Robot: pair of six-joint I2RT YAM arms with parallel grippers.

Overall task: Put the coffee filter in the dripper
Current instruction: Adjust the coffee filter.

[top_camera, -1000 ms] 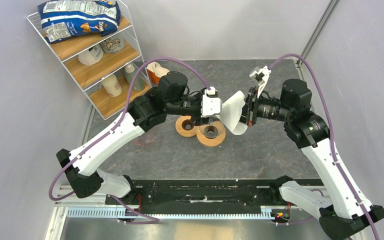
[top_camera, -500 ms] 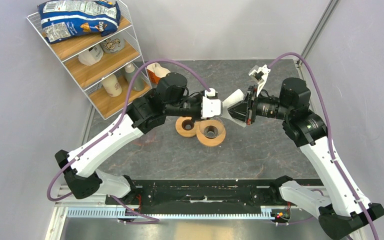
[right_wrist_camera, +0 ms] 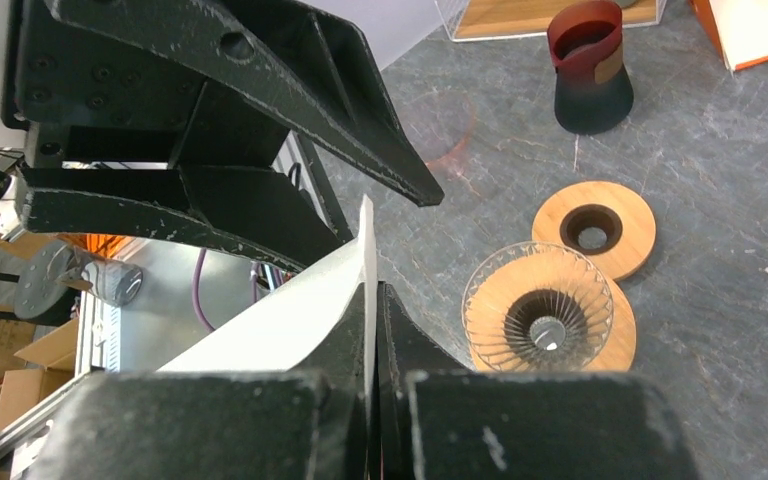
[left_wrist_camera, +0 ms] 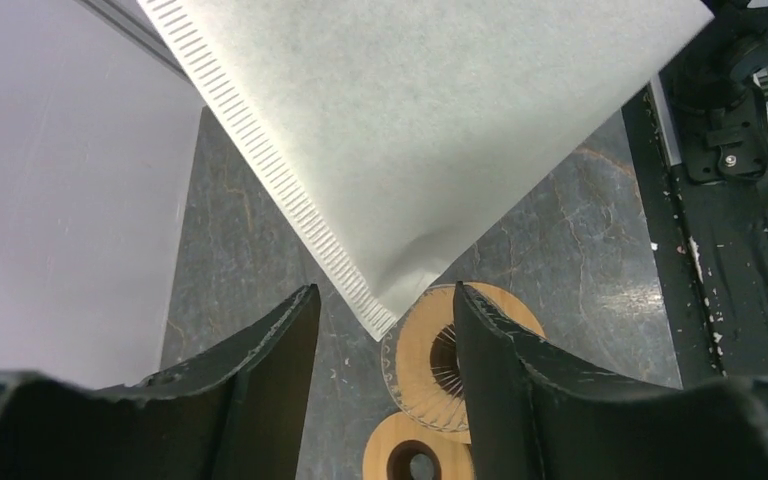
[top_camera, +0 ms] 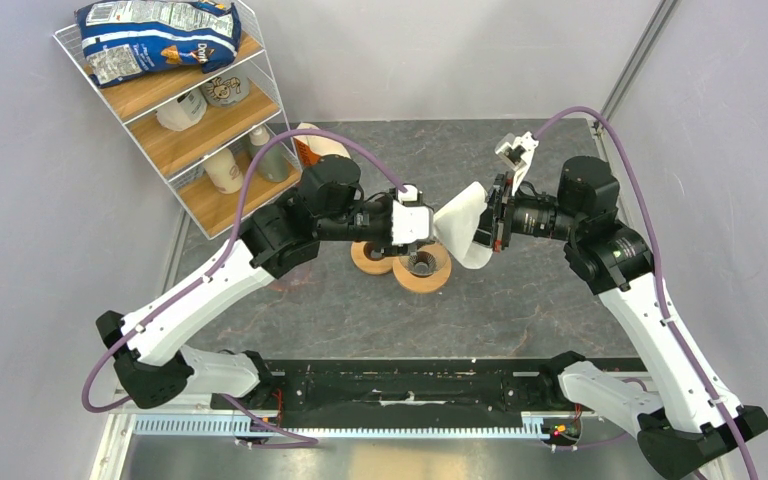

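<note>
The coffee filter, a cream-white paper cone with a ribbed seam, hangs in the air above the table. My right gripper is shut on its edge, the fingertips pinched flat on the paper. My left gripper is open. The filter's pointed tip sits just ahead of the gap between its fingers, apart from them. The dripper, clear ribbed glass on a wooden collar, stands on the table below the filter; it shows in both wrist views.
A bare wooden ring lies touching the dripper's left side. A dark red cup and an orange-and-white packet stand behind. A wire shelf with bottles and a chip bag is at the back left.
My left gripper has moved only slightly, still close beside the filter. The filter was pulled narrow half a second ago and now hangs spread from the right gripper.
</note>
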